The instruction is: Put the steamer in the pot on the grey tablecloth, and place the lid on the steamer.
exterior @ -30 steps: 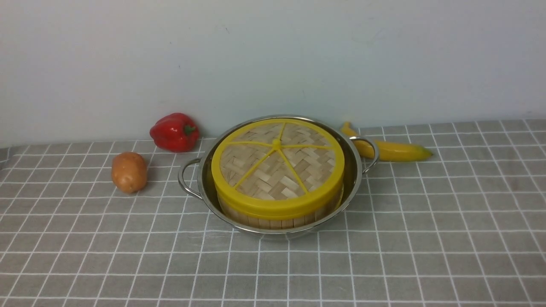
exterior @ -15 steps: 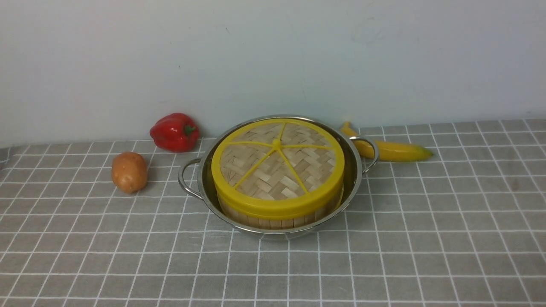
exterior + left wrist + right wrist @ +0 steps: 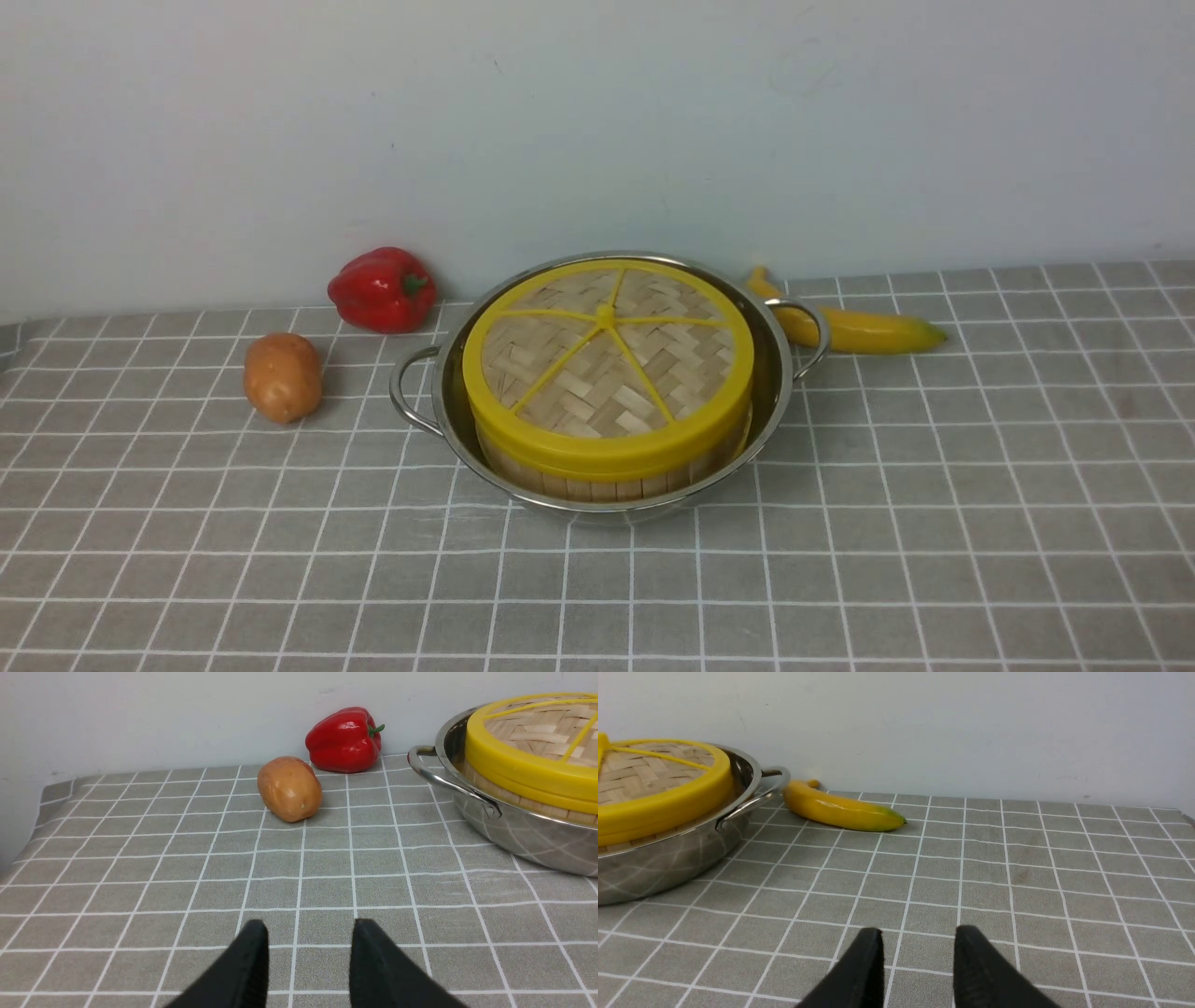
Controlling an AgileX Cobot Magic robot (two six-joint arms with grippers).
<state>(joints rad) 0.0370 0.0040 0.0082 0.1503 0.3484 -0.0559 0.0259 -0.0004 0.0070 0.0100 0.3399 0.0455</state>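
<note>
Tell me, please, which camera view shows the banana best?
The right wrist view: the banana lies whole and close beside the pot. In the front view the banana is smaller, its near end behind the pot's handle. The left wrist view misses it.

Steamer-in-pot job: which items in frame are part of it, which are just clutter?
Part of the job:
- lid, sitting on the steamer
- steamer, inside the pot
- pot
- grey tablecloth

Just lying about:
- red pepper
- potato
- banana
</note>
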